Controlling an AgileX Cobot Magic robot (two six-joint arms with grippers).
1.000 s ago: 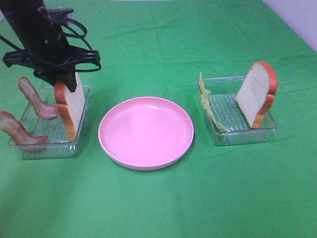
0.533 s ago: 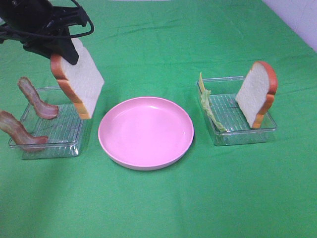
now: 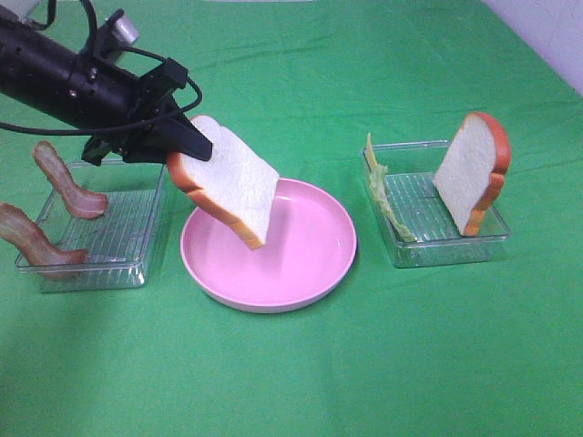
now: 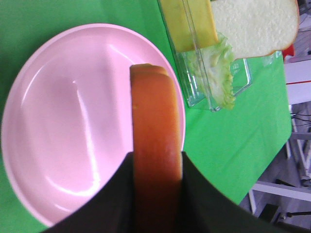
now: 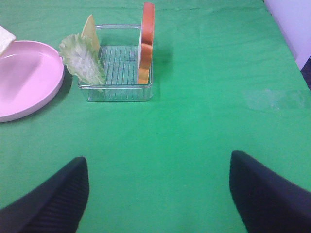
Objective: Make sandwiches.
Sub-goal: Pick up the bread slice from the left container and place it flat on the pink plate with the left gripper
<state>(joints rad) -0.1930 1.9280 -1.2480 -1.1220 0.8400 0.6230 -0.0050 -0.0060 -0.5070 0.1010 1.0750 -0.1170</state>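
From where I stand, the left hand [image 3: 194, 146] is pinched narrow on the top crust of a bread slice [image 3: 232, 187]. It holds the slice tilted in the air over the left part of the pink plate [image 3: 314, 284]. The slice's lower corner hangs low over the plate, though I cannot tell if it touches. Held by one edge, the slice does not sag, so I judge it a light, stiff toy. Its crust looks glossy and could slip in a loose grip, so the edge hold across the thickness seems sound. The right hand [image 5: 159, 160] is spread wide and holds nothing, over the bare green desk [image 3: 291, 382] and well apart from the right tray [image 3: 446, 257]. In that tray the second bread slice [image 3: 469, 173] stands upright, with the lettuce leaf [image 3: 384, 196] and the cheese slice [image 3: 370, 146] at the opposite wall. Both look thin and the leaf floppy, best taken by their upper edges. The bacon strips [image 3: 64, 182] lean in the left tray [image 3: 109, 273].
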